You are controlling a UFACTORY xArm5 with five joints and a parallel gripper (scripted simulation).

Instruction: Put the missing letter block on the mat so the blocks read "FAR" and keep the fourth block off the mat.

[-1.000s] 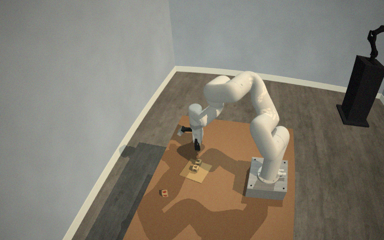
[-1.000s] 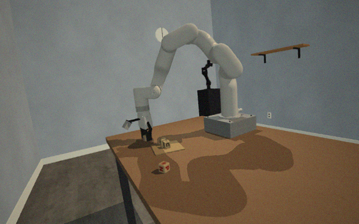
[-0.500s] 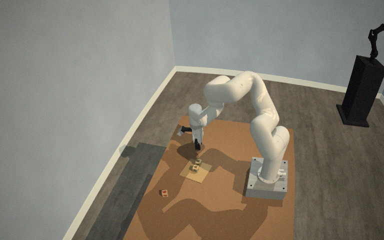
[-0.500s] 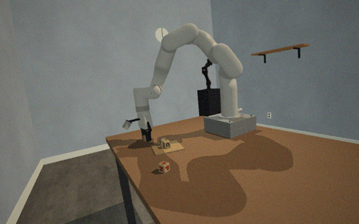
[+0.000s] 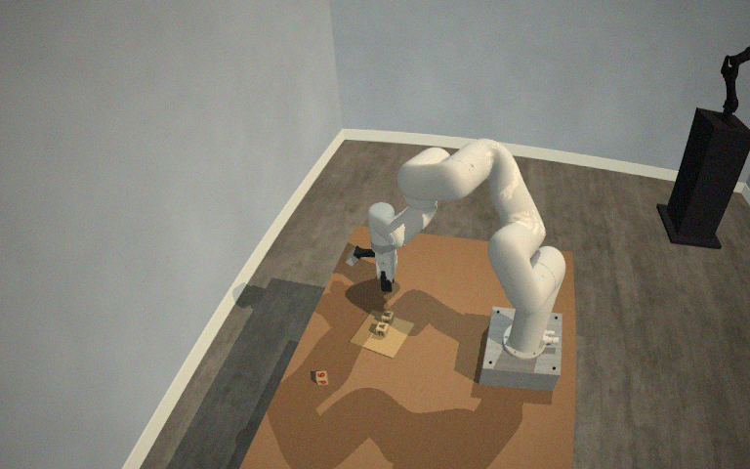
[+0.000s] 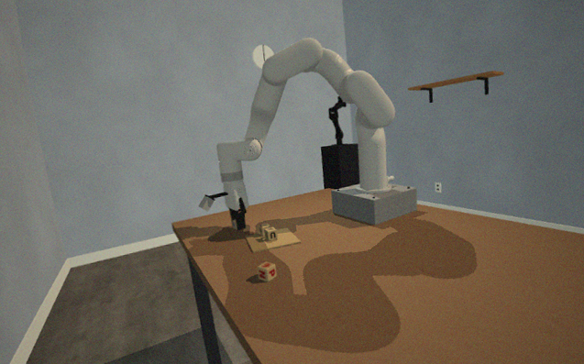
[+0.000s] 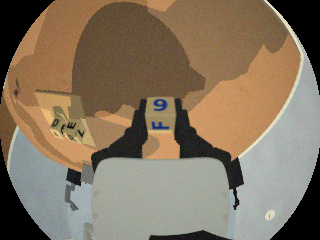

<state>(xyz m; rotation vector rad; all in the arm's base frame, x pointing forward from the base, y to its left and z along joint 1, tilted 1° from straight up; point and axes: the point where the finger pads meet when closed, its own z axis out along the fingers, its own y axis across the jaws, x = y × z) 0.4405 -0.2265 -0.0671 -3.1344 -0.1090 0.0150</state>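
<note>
My end effector (image 7: 160, 135) is pinching the small tan wooden cube with blue F and 9 (image 7: 160, 118) on the brown worktop (image 6: 421, 282), just off the pale square mat (image 5: 398, 330) (mat lies toward my base, two lettered blocks (image 5: 382, 324) already there).

A brown wooden table (image 6: 424, 309) on dark legs carries everything. At its far end sits the grey base block (image 6: 401, 207) of the arm. Left of that lies a pale tan mat (image 6: 287, 241), flat on the tabletop, with two blocks on it. A block with blue marks (image 7: 160, 116) stands on the bare wood just beyond the mat. Nearer, well apart from the mat, a red-lettered block (image 6: 266, 270) rests alone.
</note>
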